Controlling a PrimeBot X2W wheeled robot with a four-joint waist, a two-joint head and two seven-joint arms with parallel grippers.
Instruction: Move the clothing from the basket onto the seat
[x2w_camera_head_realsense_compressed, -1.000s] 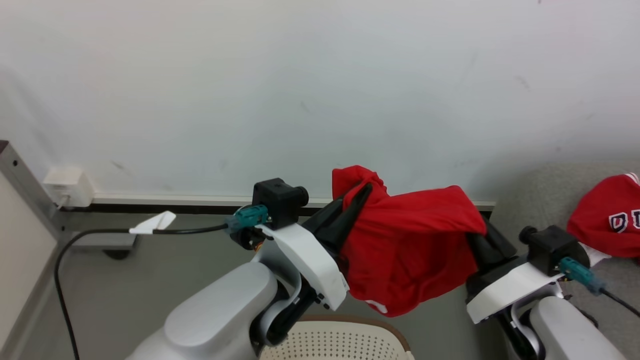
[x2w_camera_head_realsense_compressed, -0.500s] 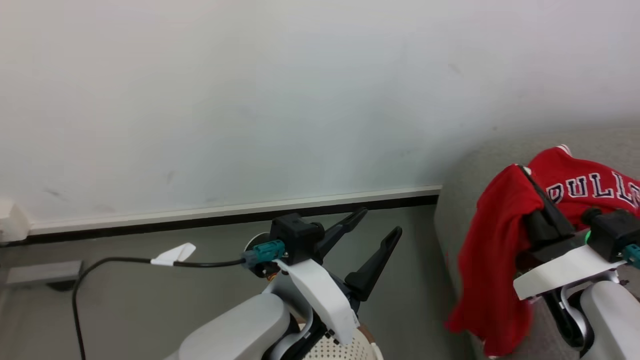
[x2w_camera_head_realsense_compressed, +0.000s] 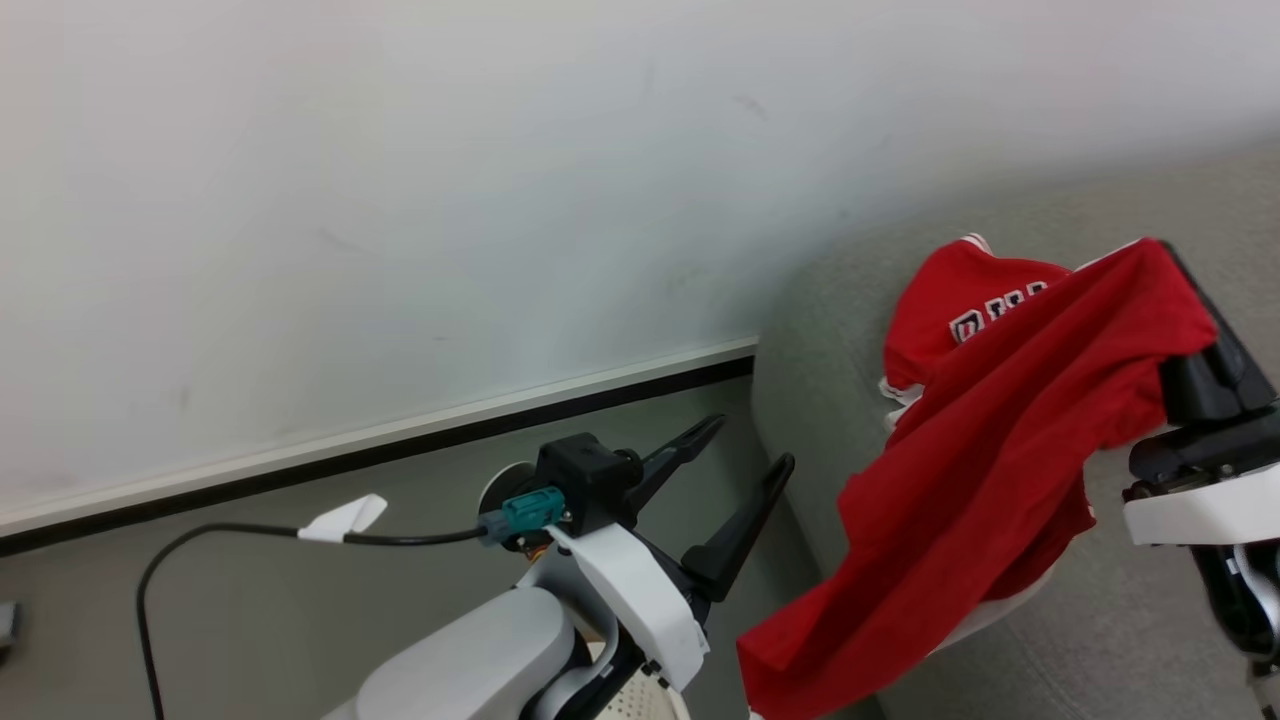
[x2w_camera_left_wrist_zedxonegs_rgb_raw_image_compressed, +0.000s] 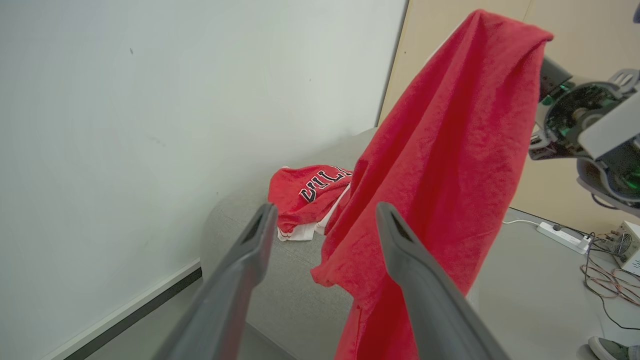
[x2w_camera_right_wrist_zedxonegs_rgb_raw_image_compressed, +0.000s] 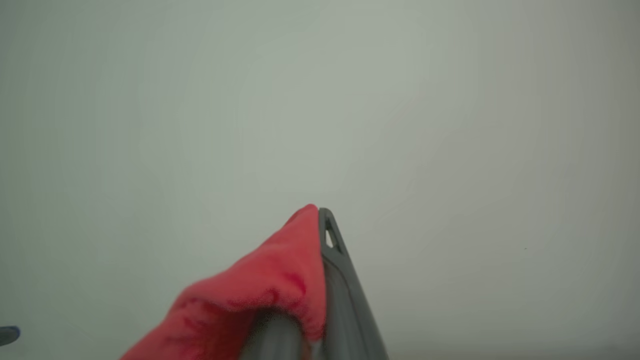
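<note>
My right gripper (x2w_camera_head_realsense_compressed: 1172, 262) is shut on a plain red garment (x2w_camera_head_realsense_compressed: 985, 470) and holds it up over the grey sofa (x2w_camera_head_realsense_compressed: 820, 370). The cloth drapes down-left past the sofa's front edge. In the right wrist view the red garment (x2w_camera_right_wrist_zedxonegs_rgb_raw_image_compressed: 280, 285) is pinched between the closed fingertips (x2w_camera_right_wrist_zedxonegs_rgb_raw_image_compressed: 327, 230). A red jersey (x2w_camera_head_realsense_compressed: 950, 305) with dark white-outlined letters lies on the sofa behind it. My left gripper (x2w_camera_head_realsense_compressed: 752, 442) is open and empty above the floor, left of the sofa. A sliver of the cream perforated basket (x2w_camera_head_realsense_compressed: 632, 706) peeks out under my left arm. The left wrist view shows the hanging garment (x2w_camera_left_wrist_zedxonegs_rgb_raw_image_compressed: 440, 165), the jersey (x2w_camera_left_wrist_zedxonegs_rgb_raw_image_compressed: 305, 190) and the sofa (x2w_camera_left_wrist_zedxonegs_rgb_raw_image_compressed: 235, 225).
A white wall with a dark baseboard (x2w_camera_head_realsense_compressed: 400, 450) runs behind. A black cable with a white tag (x2w_camera_head_realsense_compressed: 345, 518) trails from my left wrist. In the left wrist view a power strip (x2w_camera_left_wrist_zedxonegs_rgb_raw_image_compressed: 560, 234), loose wires and a person's shoe (x2w_camera_left_wrist_zedxonegs_rgb_raw_image_compressed: 607, 347) lie on the floor to the right.
The left gripper let go of the red garment and opened. The right gripper carried it rightward and up over the sofa. The head camera turned right, bringing the sofa into view.
</note>
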